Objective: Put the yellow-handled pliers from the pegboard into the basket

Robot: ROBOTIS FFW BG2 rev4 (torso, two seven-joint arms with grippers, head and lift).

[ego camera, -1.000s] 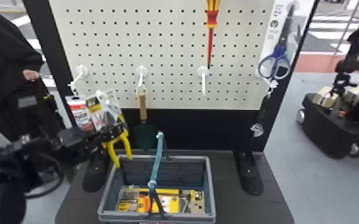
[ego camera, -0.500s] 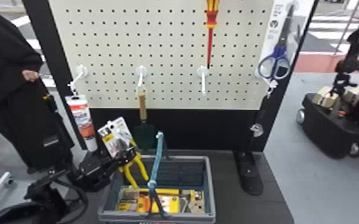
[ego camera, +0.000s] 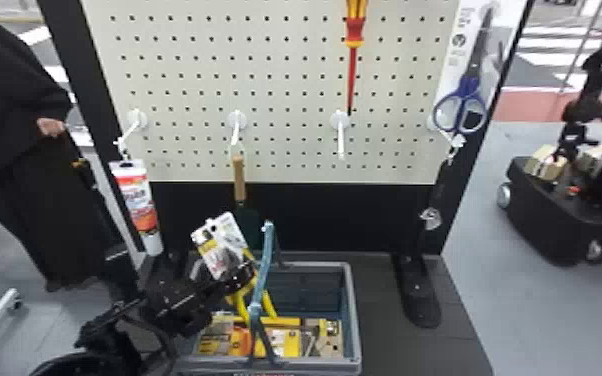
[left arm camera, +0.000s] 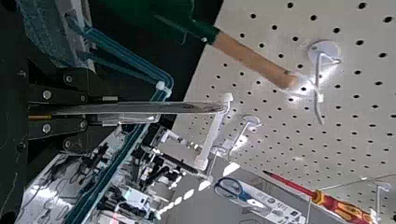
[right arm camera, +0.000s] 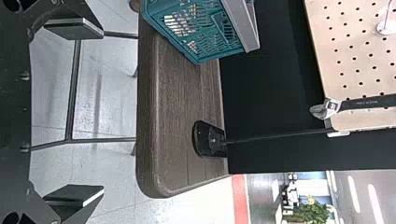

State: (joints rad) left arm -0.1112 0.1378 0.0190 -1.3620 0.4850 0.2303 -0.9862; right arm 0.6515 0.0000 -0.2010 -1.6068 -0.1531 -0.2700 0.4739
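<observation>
In the head view my left gripper (ego camera: 245, 278) is over the left part of the basket (ego camera: 355, 320), shut on the packaged pliers (ego camera: 269, 303), whose yellow handles point down inside the rim behind the blue handle. Their card (ego camera: 220, 245) tilts up above the gripper. The left wrist view has the left gripper (left arm camera: 95, 112) closed on the pliers' pack (left arm camera: 187, 108), seen edge-on. In the right wrist view the right gripper (right arm camera: 88, 116) is open with nothing between its fingers, off to the side of the basket (right arm camera: 205, 28).
Yellow packaged items (ego camera: 285, 342) lie in the basket. Its raised blue handle (ego camera: 265, 265) stands close beside the pliers. On the pegboard (ego camera: 285, 85) hang a glue tube (ego camera: 137, 200), a trowel (ego camera: 239, 180), a red screwdriver (ego camera: 352, 55), blue scissors (ego camera: 460, 110) and a wrench (right arm camera: 364, 103).
My left gripper has carried the pliers right and downward, from beside the glue tube to over the basket, lowering the yellow handles past its rim. The glue tube is uncovered now.
</observation>
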